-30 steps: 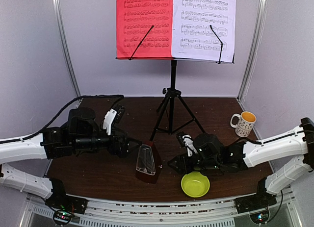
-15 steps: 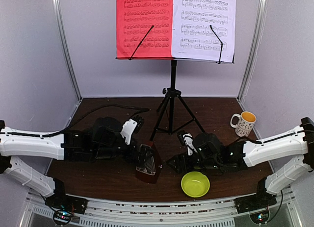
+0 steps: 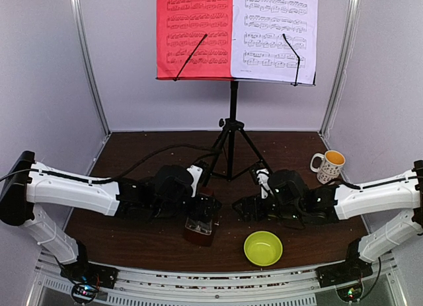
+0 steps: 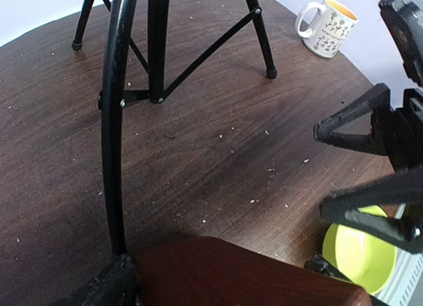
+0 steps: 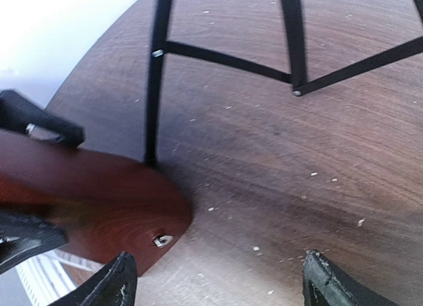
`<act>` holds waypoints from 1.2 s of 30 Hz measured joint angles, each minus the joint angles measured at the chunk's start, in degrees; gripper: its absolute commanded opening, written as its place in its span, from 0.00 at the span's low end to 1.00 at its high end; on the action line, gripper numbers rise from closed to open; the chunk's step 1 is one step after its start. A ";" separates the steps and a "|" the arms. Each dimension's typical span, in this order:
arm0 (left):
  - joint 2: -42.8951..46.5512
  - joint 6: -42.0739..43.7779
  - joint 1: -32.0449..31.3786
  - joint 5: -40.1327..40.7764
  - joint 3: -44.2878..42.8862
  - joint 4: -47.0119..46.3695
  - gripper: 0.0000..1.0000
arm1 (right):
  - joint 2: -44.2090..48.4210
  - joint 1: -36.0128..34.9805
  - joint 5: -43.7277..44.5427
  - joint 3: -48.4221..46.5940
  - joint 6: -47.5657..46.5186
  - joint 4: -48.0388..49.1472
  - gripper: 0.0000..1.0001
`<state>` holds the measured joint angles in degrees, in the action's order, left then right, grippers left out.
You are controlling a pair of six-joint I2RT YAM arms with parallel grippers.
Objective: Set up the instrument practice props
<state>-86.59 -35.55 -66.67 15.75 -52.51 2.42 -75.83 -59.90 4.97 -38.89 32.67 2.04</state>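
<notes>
The black music stand (image 3: pixel 231 144) stands at the back on its tripod, with the red sheet (image 3: pixel 195 32) and the white sheet (image 3: pixel 274 32) side by side on its desk. Just in front of its left leg (image 4: pixel 111 141) sits the brown metronome (image 3: pixel 200 220), whose clear cover faces up. My left gripper (image 3: pixel 198 210) straddles it: the brown body (image 4: pixel 244 273) fills the space between wide jaws, one finger (image 4: pixel 119 283) right beside it. To the metronome's right, my right gripper (image 3: pixel 243 207) hangs open and empty, its jaws (image 5: pixel 218 286) clear of the brown side (image 5: pixel 92 200).
A yellow-green bowl (image 3: pixel 263 248) lies near the front edge, close below the right gripper. A patterned white mug (image 3: pixel 328 166) stands at the right. The tripod's legs (image 5: pixel 158 75) spread just behind both grippers. The left arm's black cable (image 3: pixel 145 154) trails over the table.
The left arm swung right and brought its jaws around the metronome. The right gripper opened wider and drew back a little up and right, away from the metronome.
</notes>
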 measured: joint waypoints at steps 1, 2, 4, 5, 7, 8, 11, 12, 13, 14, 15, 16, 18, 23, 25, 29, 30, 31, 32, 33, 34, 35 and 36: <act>-0.04 0.00 0.00 0.07 -0.09 -0.02 0.70 | 0.00 0.48 -0.02 0.00 -0.02 -0.09 0.87; -0.15 0.00 0.00 0.15 -0.28 0.13 0.67 | 0.00 0.87 -0.07 0.00 0.00 -0.13 0.87; -0.44 -0.13 -0.02 0.46 -0.63 0.26 0.61 | 0.00 1.33 -0.33 0.00 0.00 -0.04 0.87; -0.46 -0.24 -0.02 0.59 -0.66 0.26 0.58 | 0.00 1.38 -0.57 0.00 -0.07 0.04 0.87; -0.48 -0.81 -0.02 0.98 -0.63 0.24 0.54 | -0.02 1.38 -1.11 0.00 -0.55 0.48 0.87; -0.48 -1.07 0.04 1.14 -0.59 0.22 0.54 | -0.11 1.40 -1.33 0.00 -0.98 0.90 0.87; -0.22 -1.99 0.44 0.98 0.00 -0.37 0.78 | -0.72 1.46 -2.34 0.00 -2.19 1.95 0.88; -0.04 -2.16 0.55 0.92 0.26 -0.57 0.85 | -0.98 1.55 -2.69 0.00 -2.62 2.03 0.88; 0.13 -2.34 0.59 0.92 0.44 -0.66 0.89 | -1.11 1.64 -2.89 0.00 -2.86 2.03 0.89; 0.33 -2.49 0.61 1.03 0.61 -0.66 0.91 | -1.14 1.75 -3.15 0.00 -3.17 2.01 0.89; 0.55 -2.71 0.63 1.36 0.76 -0.39 0.94 | -1.14 1.77 -3.30 -0.02 -3.50 2.03 0.90; 0.85 -2.95 0.68 1.73 0.81 0.48 0.97 | -1.11 1.79 -3.43 -0.11 -3.80 1.99 0.90; 2.14 -3.21 0.94 4.00 0.92 3.52 0.98 | -0.94 1.79 -3.45 -0.17 -4.00 1.75 0.91; 6.51 -4.87 1.33 8.31 1.62 7.21 0.98 | 1.16 1.79 -2.49 -0.17 -3.37 0.74 0.97; 7.72 -5.18 1.40 9.53 1.62 7.87 0.98 | 2.60 1.81 -1.60 -0.17 -3.02 0.11 0.98; 8.24 -5.73 1.33 10.88 1.18 9.53 0.98 | 5.03 1.81 0.50 -0.17 -2.93 -1.62 0.98; 8.24 -5.84 1.25 11.08 1.07 9.88 0.98 | 5.35 1.81 0.85 -0.17 -2.93 -2.14 0.98; 8.24 -5.97 1.20 11.15 0.96 10.12 0.98 | 5.70 1.81 1.20 -0.17 -2.91 -2.71 0.98; 8.22 -6.19 1.20 11.19 0.87 10.29 0.97 | 6.03 1.79 1.40 -0.17 -2.86 -3.06 0.98; 8.17 -6.64 1.11 11.23 0.66 10.71 0.94 | 6.47 1.81 1.55 -0.13 -2.71 -3.19 0.98; 8.11 -6.88 0.98 11.23 0.63 10.80 0.91 | 6.86 1.81 1.60 -0.07 -2.64 -3.13 0.98; 8.04 -7.19 0.98 11.21 0.63 10.82 0.89 | 7.39 1.79 1.62 0.15 -2.49 -2.95 0.98; 7.87 -7.50 0.98 11.17 0.57 10.80 0.87 | 7.74 1.79 1.62 0.33 -2.43 -2.86 0.98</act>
<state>-78.72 -43.05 -65.69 26.92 -51.94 13.21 -68.10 -58.11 6.59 -38.57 30.24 -0.82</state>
